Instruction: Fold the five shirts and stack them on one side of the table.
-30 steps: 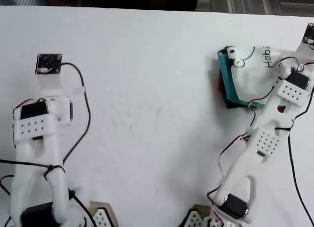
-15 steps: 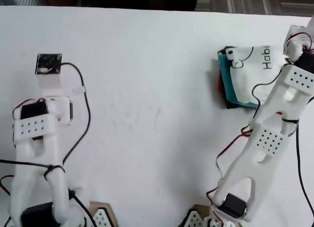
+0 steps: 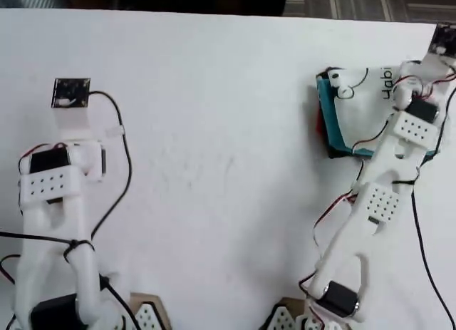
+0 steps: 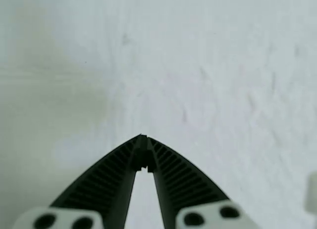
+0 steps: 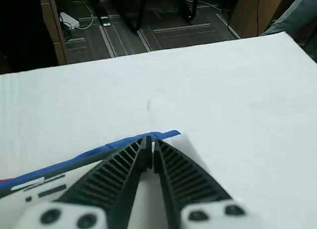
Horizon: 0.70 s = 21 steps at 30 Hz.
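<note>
Probably lab: white table [image 3: 214, 130], floor cables [image 5: 89, 22], power strip [image 5: 67, 19].

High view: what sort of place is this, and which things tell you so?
Probably a robotics lab: a wired left arm and right arm at a white table, a stack of folded shirts, a power strip on the floor beyond.

Matt white table [image 3: 214, 95], soft cloth shirts [image 3: 362, 110], ribbed blk plastic jaws
</note>
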### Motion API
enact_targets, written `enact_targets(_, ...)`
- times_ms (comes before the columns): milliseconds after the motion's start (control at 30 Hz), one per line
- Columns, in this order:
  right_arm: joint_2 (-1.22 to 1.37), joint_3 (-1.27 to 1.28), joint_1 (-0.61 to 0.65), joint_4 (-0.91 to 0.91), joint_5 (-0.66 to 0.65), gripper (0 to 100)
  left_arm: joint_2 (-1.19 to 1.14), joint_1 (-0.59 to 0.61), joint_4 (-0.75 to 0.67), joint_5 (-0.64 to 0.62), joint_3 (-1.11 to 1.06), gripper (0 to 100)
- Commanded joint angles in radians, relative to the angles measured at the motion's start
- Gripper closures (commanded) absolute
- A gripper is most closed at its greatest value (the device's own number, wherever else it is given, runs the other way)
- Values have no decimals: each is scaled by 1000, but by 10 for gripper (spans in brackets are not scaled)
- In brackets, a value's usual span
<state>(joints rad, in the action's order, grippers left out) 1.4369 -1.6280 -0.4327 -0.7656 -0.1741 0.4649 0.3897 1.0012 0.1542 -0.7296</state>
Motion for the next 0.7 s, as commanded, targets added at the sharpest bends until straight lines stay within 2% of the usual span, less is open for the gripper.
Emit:
enact_targets(0,4,-18,2,36,5,978,31,8,-14,46,4,973)
enact_targets(100,-42,-44,4,-16,6,978,31,8,-14,100,4,973)
enact_targets(267,-222,-40,2,-145,6,978,31,8,-14,104,4,973)
enact_targets(467,-426,-40,-4,-499,-2,978,31,6,-15,104,4,973)
enact_targets(667,-513,-40,-73,-774,-6,978,31,3,-15,103,4,973)
